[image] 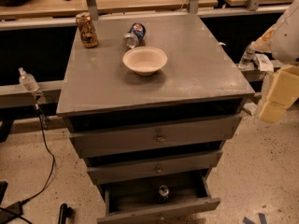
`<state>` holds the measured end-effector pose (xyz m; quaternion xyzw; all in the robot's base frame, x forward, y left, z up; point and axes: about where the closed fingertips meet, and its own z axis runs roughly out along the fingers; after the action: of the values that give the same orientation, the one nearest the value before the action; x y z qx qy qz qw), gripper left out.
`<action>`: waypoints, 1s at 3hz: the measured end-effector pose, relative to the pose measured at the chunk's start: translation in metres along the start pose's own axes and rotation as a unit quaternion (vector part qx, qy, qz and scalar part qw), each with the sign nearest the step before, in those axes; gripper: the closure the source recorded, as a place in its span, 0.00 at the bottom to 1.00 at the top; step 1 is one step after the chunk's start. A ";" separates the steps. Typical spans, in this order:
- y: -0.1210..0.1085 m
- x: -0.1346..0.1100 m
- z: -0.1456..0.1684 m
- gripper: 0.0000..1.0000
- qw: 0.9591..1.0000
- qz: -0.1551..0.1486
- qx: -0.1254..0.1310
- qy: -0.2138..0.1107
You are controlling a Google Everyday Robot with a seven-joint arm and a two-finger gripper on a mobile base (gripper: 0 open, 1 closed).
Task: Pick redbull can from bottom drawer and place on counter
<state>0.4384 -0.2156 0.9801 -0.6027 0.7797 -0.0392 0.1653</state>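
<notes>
- Grey wooden bottom drawer (pixel 133 197) is pulled open; the slim, silver-topped redbull can (pixel 163 192) stands upright inside.
- Broad grey counter (pixel 201 69) bears a cream bowl (pixel 145 59), an upright gold-brown can (pixel 87 30) and a blue can (pixel 134 34) on its side.
- Pale yellow gripper (pixel 278 99) hangs right of the cabinet, well apart from the redbull can; its opening cannot be told.

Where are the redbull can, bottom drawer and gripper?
redbull can (pixel 163 192): camera view, on its silver top.
bottom drawer (pixel 187 209): camera view, on its front panel.
gripper (pixel 276 101): camera view, right of the cabinet, on its yellowish body.
</notes>
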 end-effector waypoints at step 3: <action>0.078 -0.045 0.024 0.00 0.990 0.055 -0.018 -0.127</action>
<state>0.3827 -0.1485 0.9466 -0.5616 0.7849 0.0608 0.2546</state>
